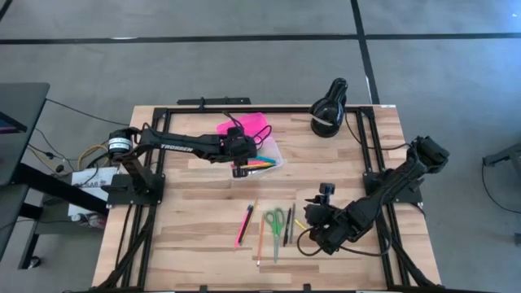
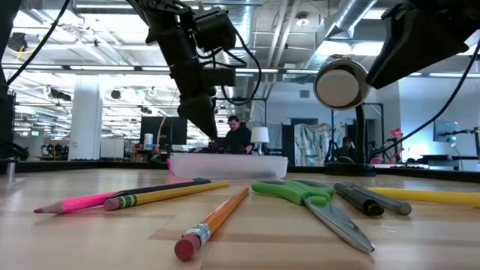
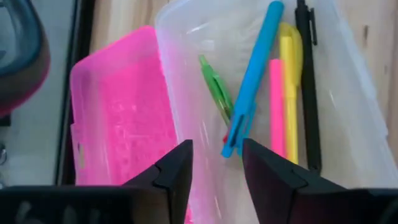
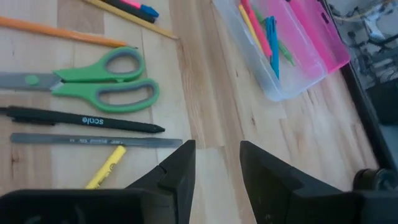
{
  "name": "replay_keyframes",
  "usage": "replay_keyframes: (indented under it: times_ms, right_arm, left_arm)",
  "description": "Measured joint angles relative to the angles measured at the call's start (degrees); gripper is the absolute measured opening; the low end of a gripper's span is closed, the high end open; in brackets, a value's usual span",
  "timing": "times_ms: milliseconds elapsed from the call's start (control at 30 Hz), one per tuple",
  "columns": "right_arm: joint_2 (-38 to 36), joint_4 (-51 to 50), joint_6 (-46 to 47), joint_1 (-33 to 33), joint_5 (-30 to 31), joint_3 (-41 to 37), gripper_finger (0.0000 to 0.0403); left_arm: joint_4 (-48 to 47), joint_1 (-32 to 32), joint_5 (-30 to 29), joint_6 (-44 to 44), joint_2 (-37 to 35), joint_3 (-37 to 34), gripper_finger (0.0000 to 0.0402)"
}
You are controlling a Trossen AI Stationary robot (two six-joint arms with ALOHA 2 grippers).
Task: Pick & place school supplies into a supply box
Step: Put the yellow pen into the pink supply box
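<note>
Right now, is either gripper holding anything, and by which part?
Nothing. Left gripper hangs open over the supply box; right gripper is open beside the scissors.

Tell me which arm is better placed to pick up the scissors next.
The right. The right gripper, open and empty, is just beside the scissors, which show close ahead in its wrist view. The left gripper, open, is over the box, farther from them.

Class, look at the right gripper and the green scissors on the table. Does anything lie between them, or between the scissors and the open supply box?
Yes. In the right wrist view, a black pen and a grey pen lie between the open right gripper and the green scissors. Bare table separates the scissors from the supply box. The left gripper hangs over the box.
</note>
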Motion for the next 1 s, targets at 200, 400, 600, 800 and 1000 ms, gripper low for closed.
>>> replay_keyframes:
  times_ms: [200,400,600,800,1000]
  right_arm:
    - [0.0,0.05,6.03,0.02,-5.1,0.0,0.012]
    - [0.0,0.52,10.92,0.12,-8.91,0.0,0.012]
    - [2.19,2.63,12.72,1.59,-9.87,0.02,0.012]
    - [8.08,6.74,12.34,2.41,-16.64,-0.02,0.012]
    - [12.31,9.07,14.59,3.08,-18.15,0.0,0.012]
  left_arm:
    - [-2.91,-2.95,3.61,0.02,0.0,0.0,0.0146]
    - [-7.9,-7.27,5.12,-0.04,-0.04,0.0,0.0142]
    - [-10.37,-12.08,5.14,-3.16,-2.23,-1.27,0.0141]
    - [-9.66,-16.68,5.04,-7.46,-8.06,-5.36,0.0141]
    - [-6.21,-22.36,-0.12,-12.76,-15.91,-10.36,0.0141]
